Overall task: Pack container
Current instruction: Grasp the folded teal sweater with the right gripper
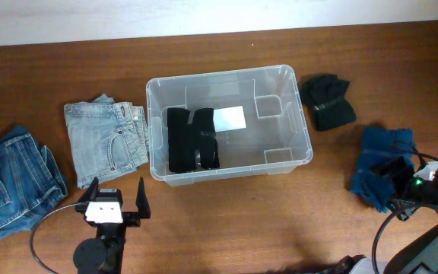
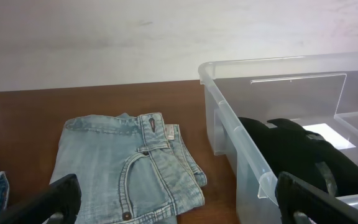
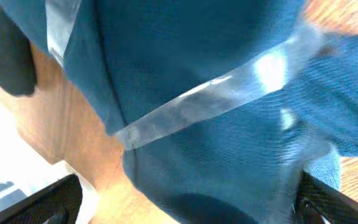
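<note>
The container (image 1: 223, 74) is a clear bin at the table's middle, with a white label (image 1: 230, 118) on its bottom. A folded black garment (image 1: 191, 139) lies in its left half. My left gripper (image 1: 118, 192) is open and empty near the front edge, below the light blue folded jeans (image 1: 105, 141). In the left wrist view the jeans (image 2: 129, 168) lie ahead between my fingers (image 2: 180, 205), with the container's rim (image 2: 241, 134) to the right. My right gripper (image 1: 398, 176) is open over a blue garment (image 1: 379, 148), which fills the right wrist view (image 3: 185, 68) between the spread fingers (image 3: 185, 205).
Darker blue jeans (image 1: 10, 179) lie folded at the far left. A black garment (image 1: 327, 100) lies to the right of the container. A strip of clear tape or plastic (image 3: 210, 99) crosses the blue garment. Cables trail at the front right.
</note>
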Tool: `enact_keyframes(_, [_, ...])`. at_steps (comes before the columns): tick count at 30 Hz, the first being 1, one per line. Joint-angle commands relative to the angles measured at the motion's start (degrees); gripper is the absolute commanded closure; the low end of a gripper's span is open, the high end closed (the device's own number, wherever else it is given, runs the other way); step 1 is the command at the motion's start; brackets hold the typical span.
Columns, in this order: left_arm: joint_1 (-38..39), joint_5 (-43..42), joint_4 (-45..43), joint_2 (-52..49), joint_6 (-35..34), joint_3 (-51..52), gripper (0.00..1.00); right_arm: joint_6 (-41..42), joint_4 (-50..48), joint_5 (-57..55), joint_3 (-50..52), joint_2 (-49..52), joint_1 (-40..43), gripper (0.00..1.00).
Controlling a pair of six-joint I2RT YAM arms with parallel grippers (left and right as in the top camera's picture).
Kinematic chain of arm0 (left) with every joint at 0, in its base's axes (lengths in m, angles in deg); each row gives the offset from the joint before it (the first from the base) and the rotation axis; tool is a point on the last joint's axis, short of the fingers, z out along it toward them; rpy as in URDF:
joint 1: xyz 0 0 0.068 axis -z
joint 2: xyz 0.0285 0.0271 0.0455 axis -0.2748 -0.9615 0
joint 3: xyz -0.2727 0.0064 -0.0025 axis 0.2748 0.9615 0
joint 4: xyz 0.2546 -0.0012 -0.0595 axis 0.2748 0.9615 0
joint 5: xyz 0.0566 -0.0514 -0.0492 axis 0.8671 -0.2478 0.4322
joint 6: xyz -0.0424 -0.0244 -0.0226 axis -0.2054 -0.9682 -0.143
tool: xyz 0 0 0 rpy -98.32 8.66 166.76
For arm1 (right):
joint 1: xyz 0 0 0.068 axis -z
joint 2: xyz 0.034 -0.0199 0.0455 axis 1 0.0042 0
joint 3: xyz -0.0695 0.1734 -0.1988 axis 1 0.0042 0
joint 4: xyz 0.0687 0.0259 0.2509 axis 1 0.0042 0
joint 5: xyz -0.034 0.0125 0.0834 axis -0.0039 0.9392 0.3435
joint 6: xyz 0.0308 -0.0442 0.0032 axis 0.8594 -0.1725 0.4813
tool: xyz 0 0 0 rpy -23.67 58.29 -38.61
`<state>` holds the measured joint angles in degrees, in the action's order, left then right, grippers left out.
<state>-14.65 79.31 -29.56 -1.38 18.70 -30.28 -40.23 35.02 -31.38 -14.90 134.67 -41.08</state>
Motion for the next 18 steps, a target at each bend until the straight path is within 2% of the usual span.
enact_keyframes(1, [-0.3,-0.6,-0.2,0.5,0.9,0.5,0.00,-1.9,0.3,-2.6,0.1,-2.0,-4.5,0.01])
enact_keyframes(7, [-0.3,-0.6,-0.2,0.5,0.9,0.5,0.00,-1.2,2.0,-12.0,-2.6,-3.0,-12.9,0.01])
enact_keyframes(14, [-0.3,-0.6,-0.2,0.5,0.9,0.5,0.01,-2.1,12.2,-11.8,-12.7,-4.8,-17.6,0.01])
enact_keyframes(18, [-0.3,-0.6,-0.2,0.5,0.9,0.5,0.01,-5.8,18.4,-11.4,-20.8,-5.1,-20.6,0.01])
